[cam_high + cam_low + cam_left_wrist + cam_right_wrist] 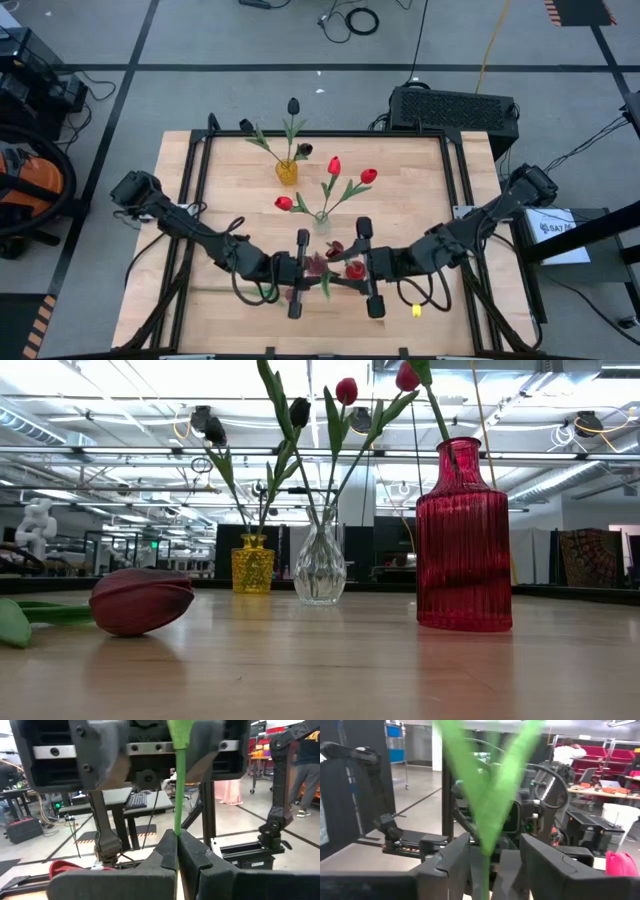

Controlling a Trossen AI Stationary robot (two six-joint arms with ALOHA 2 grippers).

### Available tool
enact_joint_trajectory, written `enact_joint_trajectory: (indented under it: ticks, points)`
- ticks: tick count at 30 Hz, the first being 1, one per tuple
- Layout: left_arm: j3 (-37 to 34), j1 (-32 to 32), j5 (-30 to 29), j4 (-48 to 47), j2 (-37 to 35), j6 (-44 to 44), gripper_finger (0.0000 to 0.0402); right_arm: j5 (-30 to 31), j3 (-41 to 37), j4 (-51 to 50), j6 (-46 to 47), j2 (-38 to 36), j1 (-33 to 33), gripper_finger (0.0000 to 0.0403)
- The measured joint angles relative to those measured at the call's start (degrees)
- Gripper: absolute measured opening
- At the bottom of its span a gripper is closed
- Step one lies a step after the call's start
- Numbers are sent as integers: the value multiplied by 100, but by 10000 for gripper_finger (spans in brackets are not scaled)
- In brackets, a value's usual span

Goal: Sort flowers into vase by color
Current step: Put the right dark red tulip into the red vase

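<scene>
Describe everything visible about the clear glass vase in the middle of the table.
The clear glass vase is a small ribbed, see-through piece with a bulbous belly, narrow neck and flared lip. It stands upright on the wooden table, between the yellow vase and the red vase in the low view. It holds three red tulips on green stems that fan outward. Neither gripper touches it; both work nearer the table's front edge.

Wooden table (400, 160) fills the middle of the frame; yellow vase (287, 171) with dark tulips sits upper centre; clear glass vase (322, 221) with red tulips just below it; both dark grippers (297, 272) (368, 268) meet at lower centre around a maroon tulip (318, 264).
</scene>
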Motion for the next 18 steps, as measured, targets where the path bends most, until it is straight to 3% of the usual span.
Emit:
enact_joint_trajectory:
  ticks: [4, 11, 18]
  points:
    - [0, -7, -14, -3, 0, -2, 1, -53, 0, -42, -22, 14, -43, 132]
    - [0, -5, -80, -119, 0, -142, 2, -310, 0, -54, -296, 22, -37, 15]
    - [0, -59, -105, -110, 0, -149, 34, -345, 0, -51, -301, 13, 32, 5]
